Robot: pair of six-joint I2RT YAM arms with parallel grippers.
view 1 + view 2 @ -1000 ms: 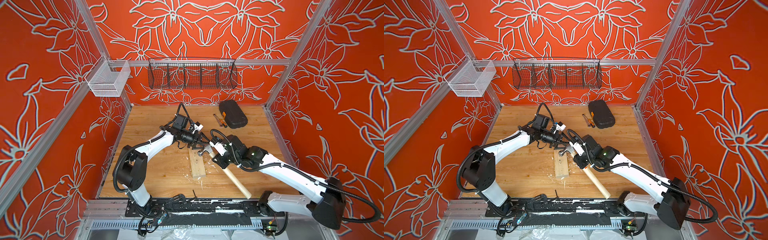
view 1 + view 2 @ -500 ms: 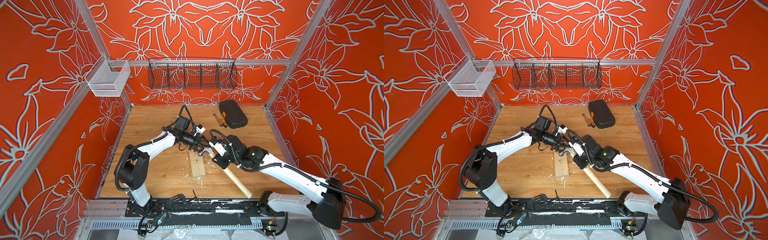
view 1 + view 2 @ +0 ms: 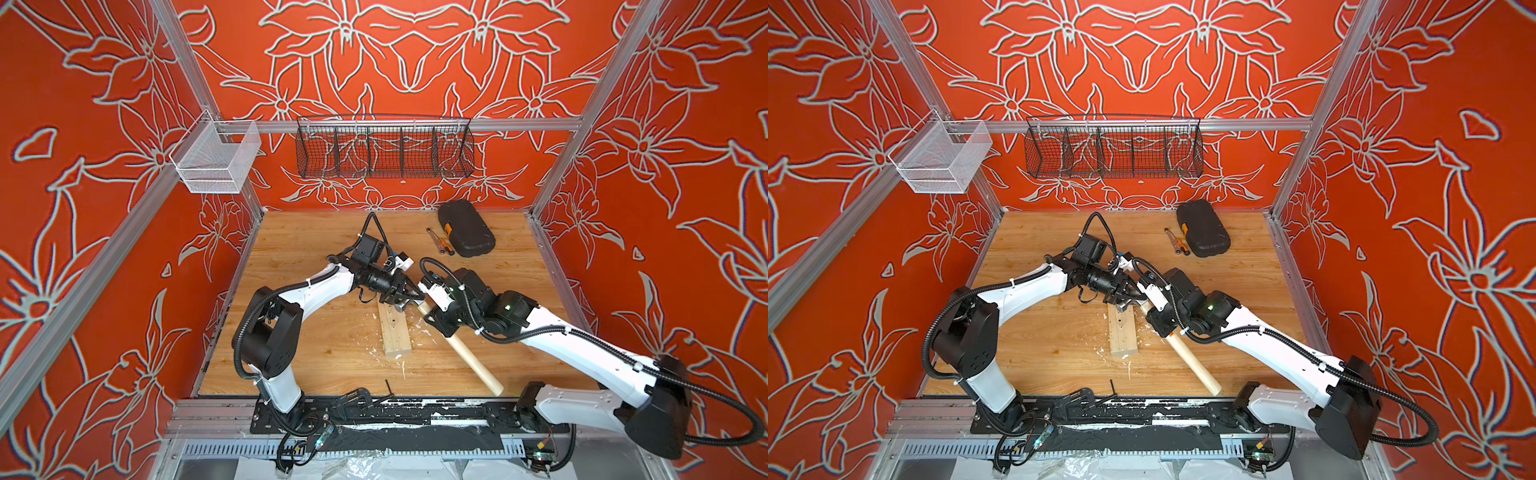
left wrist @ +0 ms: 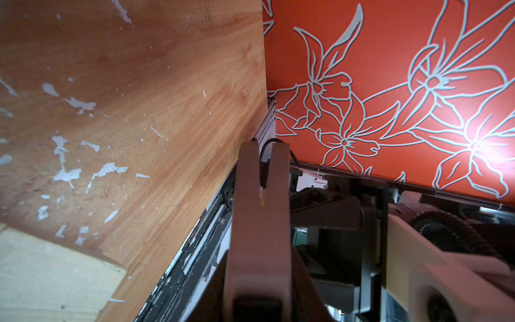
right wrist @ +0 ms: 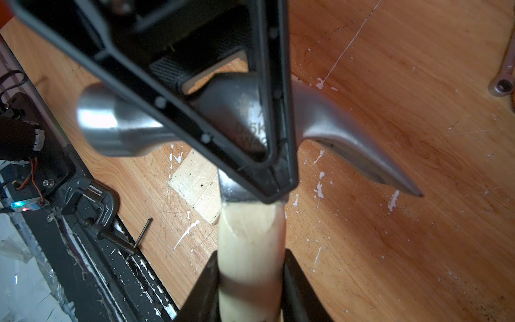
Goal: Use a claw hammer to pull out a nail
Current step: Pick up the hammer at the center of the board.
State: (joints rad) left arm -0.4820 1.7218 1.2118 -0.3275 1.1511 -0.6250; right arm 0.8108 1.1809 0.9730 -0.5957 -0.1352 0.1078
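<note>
Where your left arm reaches in over the wooden tabletop [image 3: 324,345], the left gripper [image 3: 415,297] sits right at the far end of the wood block [image 3: 395,336], by the steel head of the claw hammer [image 3: 473,361]. In the left wrist view its fingers [image 4: 248,200] stand close together with only a thin slit between them, and you cannot tell whether they pinch anything. The hammer's head hangs over that end of the block, with its claw curving out above bare board in the right wrist view. Its pale handle slants rightward to end just short of the front rail [image 3: 415,405]. Your right gripper [image 3: 436,318] is clamped around the handle just below the head, one finger on each side. Farther right, near the back wall, a black case [image 3: 467,228] lies with two small hand tools [image 3: 440,243] just beside it.
</note>
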